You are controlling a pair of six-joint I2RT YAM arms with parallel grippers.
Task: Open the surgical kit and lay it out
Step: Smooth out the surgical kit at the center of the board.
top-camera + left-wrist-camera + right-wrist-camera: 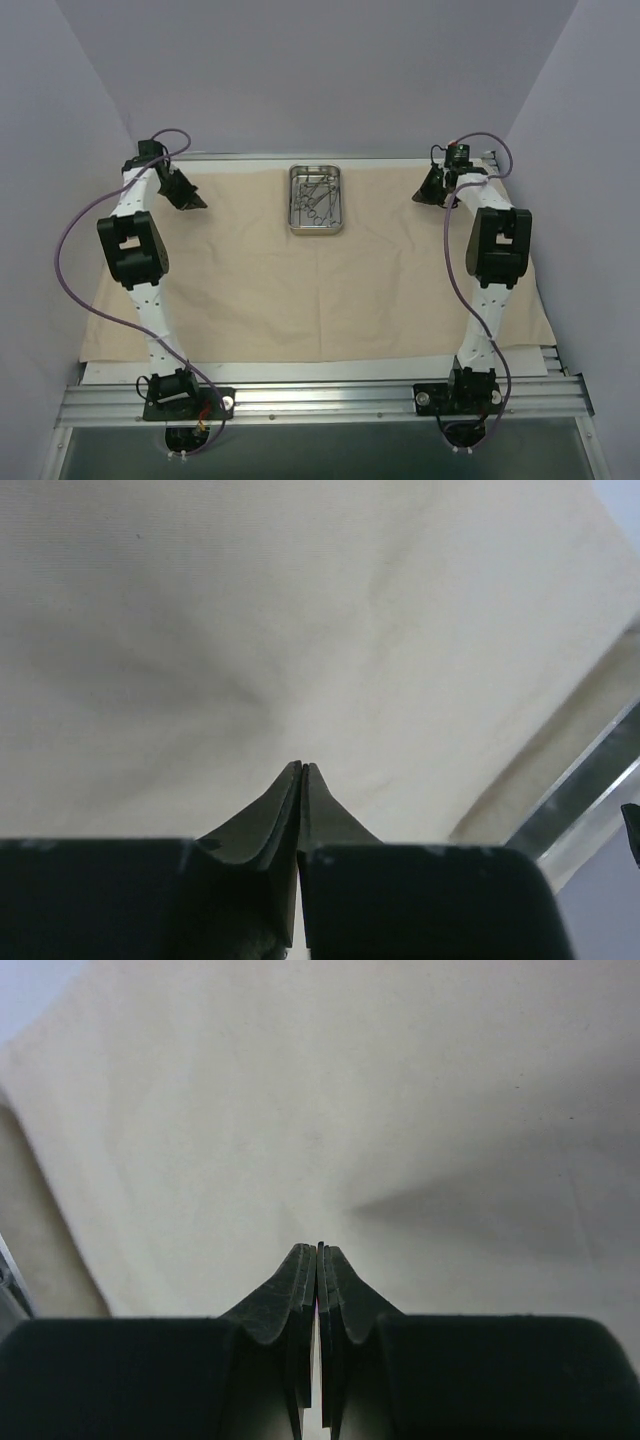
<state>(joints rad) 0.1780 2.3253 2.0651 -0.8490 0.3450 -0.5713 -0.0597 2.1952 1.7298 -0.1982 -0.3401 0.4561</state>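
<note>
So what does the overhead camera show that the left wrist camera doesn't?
Only the overhead view shows the tray with the forceps in it, standing at the far middle of the cloth, plus the left arm and right arm. Only the left wrist view shows the left tool close up, its tips nearly together, and soft creases in the fabric ahead of it. Both show the beige cloth spread flat.
</note>
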